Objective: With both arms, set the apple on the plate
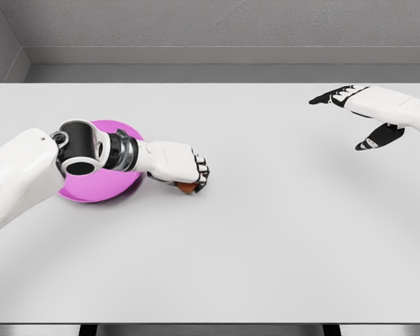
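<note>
a pale grey table (266, 245) stands against grey walls; the left hand (176, 163) lies curled over the apple (188, 187), fingers wrapped around it, only a reddish sliver showing beneath; the apple sits on the table just right of the pink plate (119, 192); the right hand (364, 115) hovers far right, fingers spread, holding nothing; no writing is legible.

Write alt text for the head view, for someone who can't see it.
The robot's left hand is curled over a reddish apple on a white table, just right of a pink plate partly hidden by its arm. The right hand hovers open at the far right.
</note>
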